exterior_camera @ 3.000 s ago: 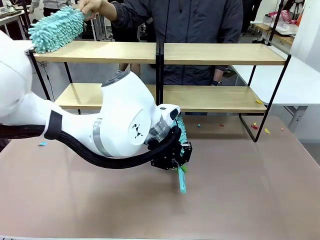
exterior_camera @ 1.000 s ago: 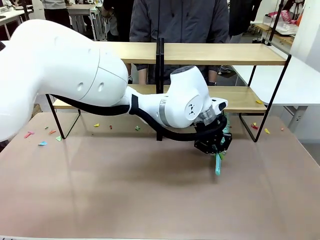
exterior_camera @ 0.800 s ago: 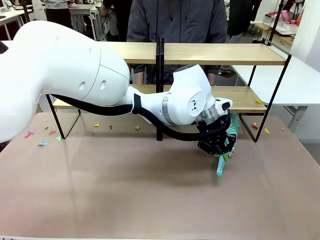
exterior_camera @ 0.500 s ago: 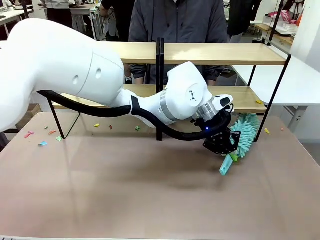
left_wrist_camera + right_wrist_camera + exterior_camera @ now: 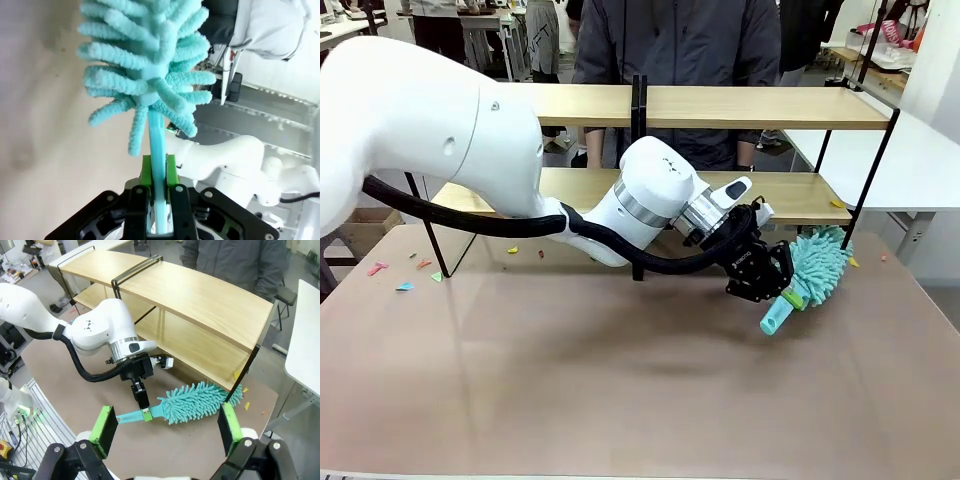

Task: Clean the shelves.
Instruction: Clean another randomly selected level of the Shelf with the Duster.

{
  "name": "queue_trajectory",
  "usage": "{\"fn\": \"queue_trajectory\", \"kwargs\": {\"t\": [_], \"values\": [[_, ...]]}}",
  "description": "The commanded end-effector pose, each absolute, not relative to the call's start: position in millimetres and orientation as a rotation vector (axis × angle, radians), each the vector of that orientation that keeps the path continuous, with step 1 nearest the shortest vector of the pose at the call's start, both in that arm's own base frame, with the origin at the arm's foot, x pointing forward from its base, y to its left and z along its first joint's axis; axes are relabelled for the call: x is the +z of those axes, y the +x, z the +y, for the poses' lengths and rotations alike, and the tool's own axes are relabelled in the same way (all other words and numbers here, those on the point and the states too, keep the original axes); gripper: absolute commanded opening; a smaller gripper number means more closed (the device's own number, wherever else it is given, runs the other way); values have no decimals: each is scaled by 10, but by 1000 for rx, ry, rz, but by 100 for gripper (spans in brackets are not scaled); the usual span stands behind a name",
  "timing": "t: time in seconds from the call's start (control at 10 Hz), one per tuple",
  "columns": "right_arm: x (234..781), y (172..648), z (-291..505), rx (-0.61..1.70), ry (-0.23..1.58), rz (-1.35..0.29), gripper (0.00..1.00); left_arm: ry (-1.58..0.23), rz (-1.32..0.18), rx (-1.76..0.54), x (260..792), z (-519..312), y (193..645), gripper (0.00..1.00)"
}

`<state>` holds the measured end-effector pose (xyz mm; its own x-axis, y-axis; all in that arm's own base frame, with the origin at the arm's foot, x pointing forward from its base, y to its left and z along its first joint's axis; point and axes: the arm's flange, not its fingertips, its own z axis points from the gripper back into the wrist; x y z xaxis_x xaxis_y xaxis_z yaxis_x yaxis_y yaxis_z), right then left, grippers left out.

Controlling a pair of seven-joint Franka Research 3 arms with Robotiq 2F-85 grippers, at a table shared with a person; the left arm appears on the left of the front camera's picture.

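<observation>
Holding a fluffy teal duster with a thin plastic handle (image 5: 817,268), the left claw (image 5: 782,292) is clamped tight on that handle, with its green pads (image 5: 146,170) pressing it from both sides. The soft head sticks out past the claw's tips, low down over the brown table (image 5: 570,380). It sits right by the end leg of the wide rack of light wooden boards on a thin black metal frame (image 5: 750,107). The rack stands behind and above the left claw, and its lower board is just a little higher than the fluffy head. It is hard to say if the head is touching the leg or only close to it. Small bright paper scraps (image 5: 837,204) lie on the lower board's end, just above the duster, and more lie on the table by the leg. The right claw (image 5: 166,430) hangs high over the left one with its jaws wide apart and nothing in them. This looks like the sweeping step, with the brush down beside the rack's end. Next, the left claw likely needs to lift and tip the head onto the lower board, then wipe along it gently, taking care not to bump the black frame.
</observation>
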<state>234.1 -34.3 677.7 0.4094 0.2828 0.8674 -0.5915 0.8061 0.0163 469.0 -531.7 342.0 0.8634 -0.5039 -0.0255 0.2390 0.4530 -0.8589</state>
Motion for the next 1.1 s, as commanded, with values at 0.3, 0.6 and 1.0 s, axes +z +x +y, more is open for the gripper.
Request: {"fn": "queue_trajectory", "kwargs": {"t": [0.3, 0.6, 1.0], "values": [[6782, 2344, -344, 571, 355, -1011, 100, -1015, 350, -521, 3644, -4795, 4208, 12], [6782, 2344, -344, 571, 355, -1011, 100, -912, 402, -526, 3697, -4494, 3956, 12], [6782, 2344, -344, 571, 355, -1011, 100, -897, 432, -551, 3989, -3381, 3252, 12]]}}
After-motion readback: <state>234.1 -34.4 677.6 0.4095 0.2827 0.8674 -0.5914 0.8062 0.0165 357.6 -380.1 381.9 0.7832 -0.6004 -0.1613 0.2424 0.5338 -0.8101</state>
